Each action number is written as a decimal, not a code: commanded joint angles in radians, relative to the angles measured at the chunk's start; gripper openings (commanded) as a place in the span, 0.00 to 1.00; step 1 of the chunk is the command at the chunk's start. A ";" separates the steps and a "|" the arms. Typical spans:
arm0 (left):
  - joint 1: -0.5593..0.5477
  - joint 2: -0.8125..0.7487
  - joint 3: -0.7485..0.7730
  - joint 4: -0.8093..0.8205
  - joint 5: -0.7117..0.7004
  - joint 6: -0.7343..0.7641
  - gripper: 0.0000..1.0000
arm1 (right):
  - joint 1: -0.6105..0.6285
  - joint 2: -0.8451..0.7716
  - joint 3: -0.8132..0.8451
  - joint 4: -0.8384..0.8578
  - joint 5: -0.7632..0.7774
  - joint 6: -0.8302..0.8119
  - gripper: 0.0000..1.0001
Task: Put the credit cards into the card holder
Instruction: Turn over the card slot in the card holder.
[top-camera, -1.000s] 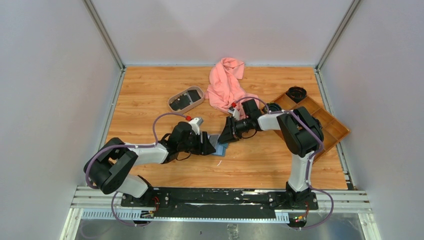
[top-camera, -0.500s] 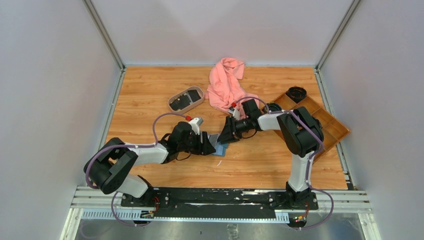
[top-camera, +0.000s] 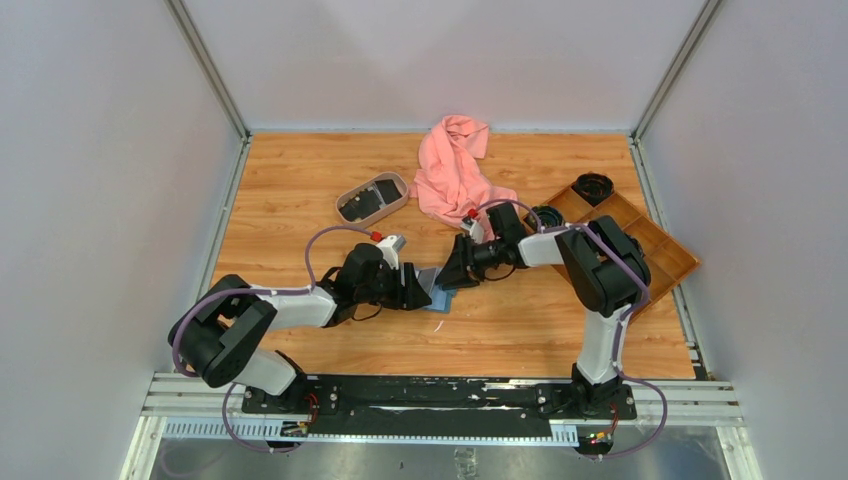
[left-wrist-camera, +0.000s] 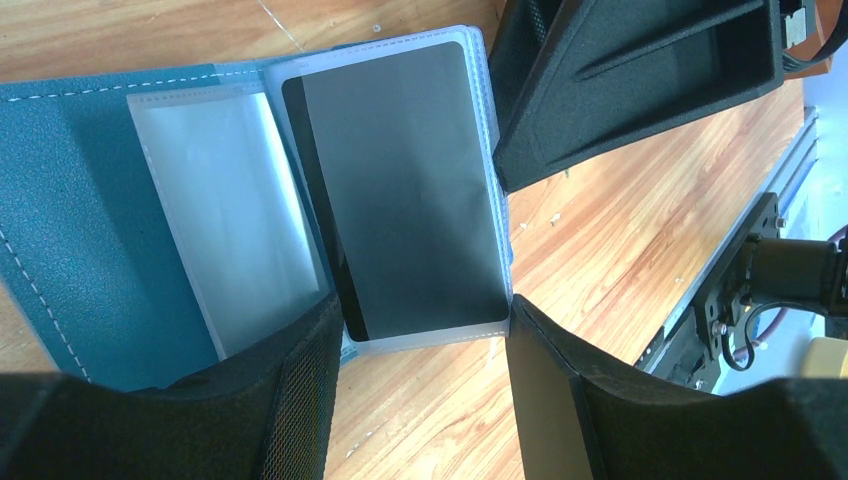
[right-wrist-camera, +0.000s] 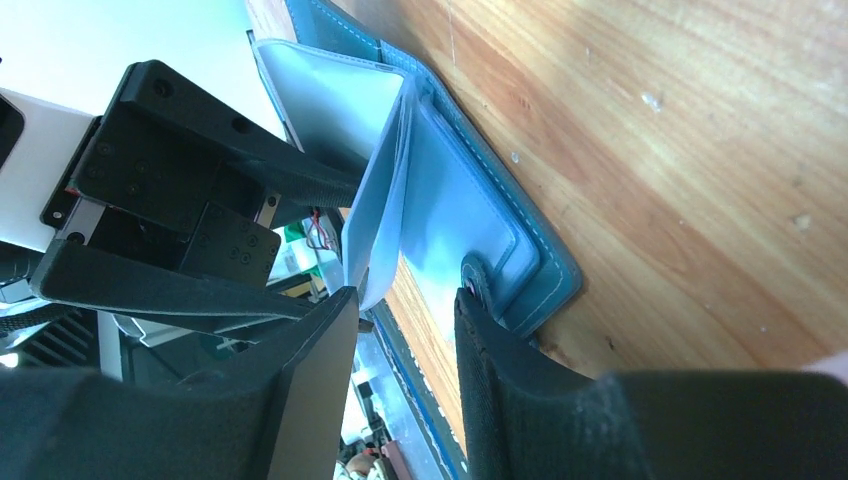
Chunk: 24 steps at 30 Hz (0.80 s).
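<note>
Still in about the same spot as a second ago: right gripper (top-camera: 445, 281), close in over the card holder (top-camera: 443, 298). Same spots as before for left gripper (left-wrist-camera: 425, 305), oval tray (top-camera: 340, 207), pink cloth (top-camera: 452, 170) and wooden tray (top-camera: 672, 262).

Now the things that hold stuff. Inside the oval tray, far back on the table (top-camera: 300, 170): black credit cards (top-camera: 368, 203), lying flat. Inside the wooden tray, over at the right edge: a black round thing (top-camera: 593, 186) in the far corner part. Inside the card holder: one black card (left-wrist-camera: 410, 190), tucked all the way into a clear pocket page (left-wrist-camera: 480, 120). Right beside it, a second see-through page (left-wrist-camera: 230, 220).

Spot of the card holder: on the wood in the middle of the table, right between the two grippers. Lying open, teal cover down, pages lifted up off the cover. Long side of the black card: pointing away from the left fingers (left-wrist-camera: 300, 400) and toward the right gripper, tipped a little. Short side: straight across the gap of the left gripper.

Left gripper: about half wide, one finger against each side edge of the card page, holding it up. Right gripper: a narrow gap, not squeezing anything, with the loose page ends poking into that gap and one end just touching a finger.
</note>
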 joint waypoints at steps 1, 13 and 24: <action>0.005 0.033 -0.021 -0.019 -0.005 0.000 0.51 | -0.014 -0.028 -0.039 0.038 0.037 0.054 0.44; 0.006 0.045 -0.017 -0.011 0.006 -0.003 0.51 | -0.020 0.009 -0.021 0.018 0.067 0.082 0.43; 0.006 0.064 -0.004 -0.005 0.023 -0.001 0.67 | -0.008 0.048 0.054 -0.063 0.098 0.028 0.45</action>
